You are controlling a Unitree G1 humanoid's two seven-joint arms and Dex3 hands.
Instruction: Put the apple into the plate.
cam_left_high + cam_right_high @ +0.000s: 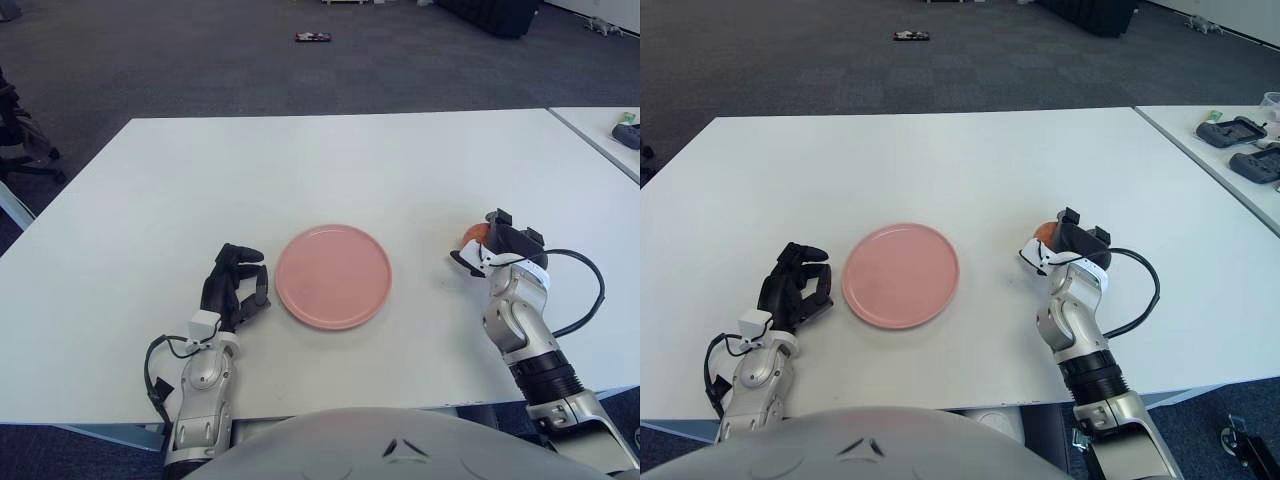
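The right hand [497, 243] is closing on the apple [475, 234], the pink plate [333, 276] well to its left; the left hand [235, 285], fingers curled and empty, shows just beside the plate's other edge.

A white table [330, 160] fills the middle of the view, on dark carpet [200, 60]. A second table [1230, 170] to the right carries 2 dark devices [1245, 145]. A small dark object [312, 38] lies on the carpet beyond.
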